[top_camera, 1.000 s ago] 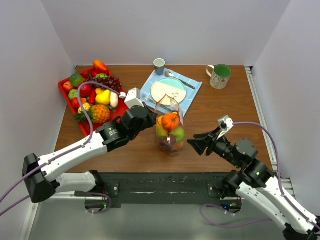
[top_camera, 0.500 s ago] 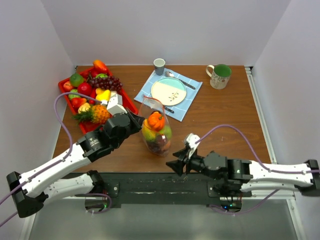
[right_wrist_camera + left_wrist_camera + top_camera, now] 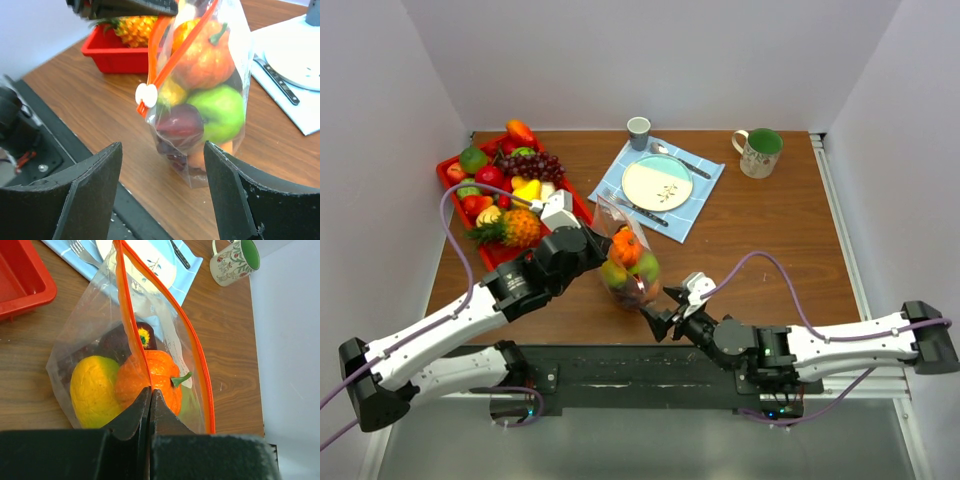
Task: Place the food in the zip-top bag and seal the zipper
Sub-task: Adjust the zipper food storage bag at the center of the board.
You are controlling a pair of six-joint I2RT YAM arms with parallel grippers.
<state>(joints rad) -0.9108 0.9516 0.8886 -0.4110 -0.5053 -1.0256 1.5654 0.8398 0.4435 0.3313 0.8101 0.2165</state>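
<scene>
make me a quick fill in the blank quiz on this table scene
The left jaws are ____ on the bag's orange strip. The right jaws stand ____, facing the bag. The plate lies on a ____ napkin. The pineapple sits in a ____ tray.
Missing: shut, open, blue, red.

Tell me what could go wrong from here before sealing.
The left gripper alone pinches the zip-top bag upright by its zipper; a push could tip it. The pumpkin sits high near the mouth and may block the seal. The open right gripper faces the bag's body, below the white slider, and might grab plastic.
</scene>
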